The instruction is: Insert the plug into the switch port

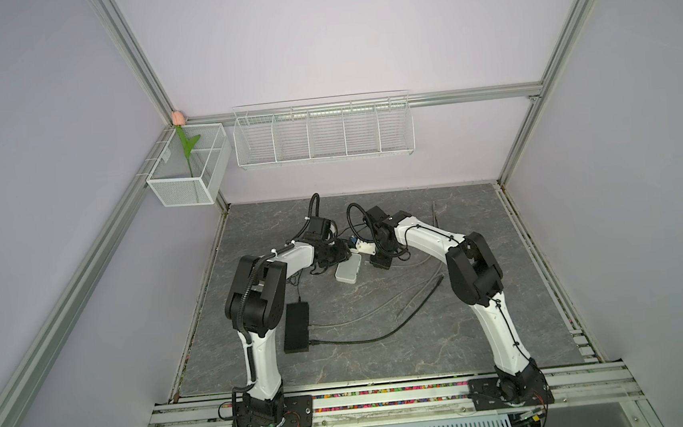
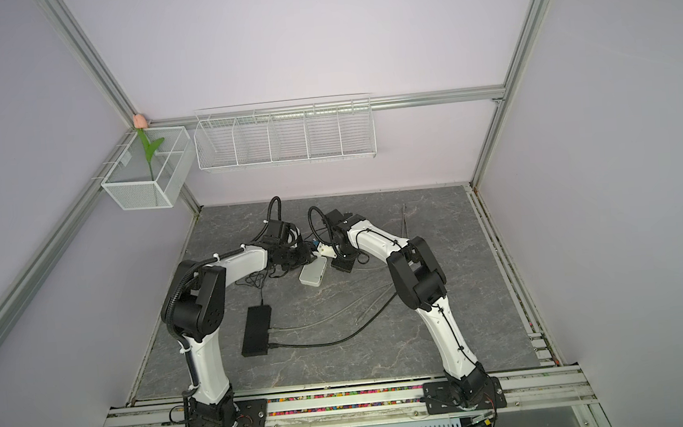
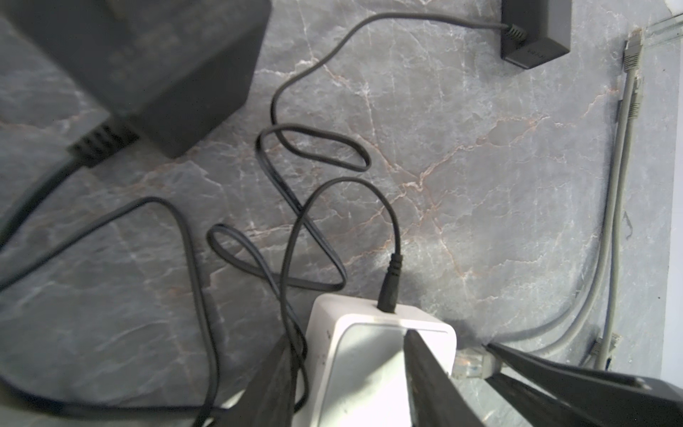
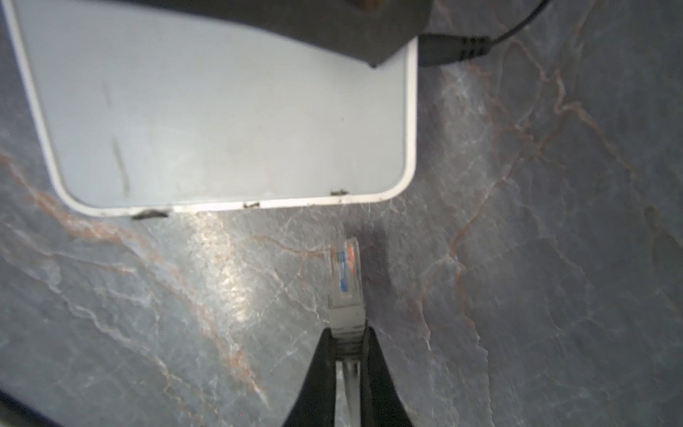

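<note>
Right gripper (image 4: 347, 334): clenched on the grey boot of the plug (image 4: 345, 273). Clear tip projects ahead, just short of the switch (image 4: 221, 129) edge. Plug likely light, rigid, with a brittle latch; best held at the boot, as now. Left gripper (image 3: 347, 338): jaws astride the switch, grip cannot be told
</note>
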`<state>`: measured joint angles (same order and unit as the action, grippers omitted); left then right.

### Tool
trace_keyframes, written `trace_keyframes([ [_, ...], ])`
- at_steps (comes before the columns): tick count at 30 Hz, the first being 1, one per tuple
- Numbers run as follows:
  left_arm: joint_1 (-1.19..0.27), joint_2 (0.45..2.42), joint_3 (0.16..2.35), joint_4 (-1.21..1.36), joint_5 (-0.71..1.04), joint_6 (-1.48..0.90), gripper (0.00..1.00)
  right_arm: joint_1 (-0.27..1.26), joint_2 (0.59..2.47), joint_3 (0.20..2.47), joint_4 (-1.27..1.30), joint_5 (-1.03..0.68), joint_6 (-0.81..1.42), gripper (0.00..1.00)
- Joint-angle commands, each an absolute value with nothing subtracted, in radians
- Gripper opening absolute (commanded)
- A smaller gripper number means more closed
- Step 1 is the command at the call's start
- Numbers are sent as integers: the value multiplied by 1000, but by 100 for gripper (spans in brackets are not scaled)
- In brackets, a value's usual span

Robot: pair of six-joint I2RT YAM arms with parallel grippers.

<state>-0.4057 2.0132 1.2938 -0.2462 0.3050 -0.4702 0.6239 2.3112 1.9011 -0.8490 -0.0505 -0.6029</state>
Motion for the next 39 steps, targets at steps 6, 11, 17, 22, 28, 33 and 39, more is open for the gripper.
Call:
trace_keyframes([
  [6,-407,2013,1286,-249,314,-469,44,633,2365,1963,-862,-76,-606,6],
  [11,-412,2009,1270,-247,309,-471,43,641,2374,1970,-861,-74,-603,7],
  [17,-424,2015,1257,-243,289,-478,43,645,2365,1971,-865,-84,-598,7],
  [22,-431,2011,1254,-253,267,-481,43,646,2355,1966,-865,-104,-597,6],
  [28,-434,2004,1249,-265,245,-481,43,643,2338,1945,-853,-134,-597,6],
  [33,-436,2000,1232,-258,239,-491,42,643,2323,1933,-850,-156,-595,6],
  [39,-438,2004,1222,-249,244,-496,41,643,2310,1915,-839,-173,-592,7],
])
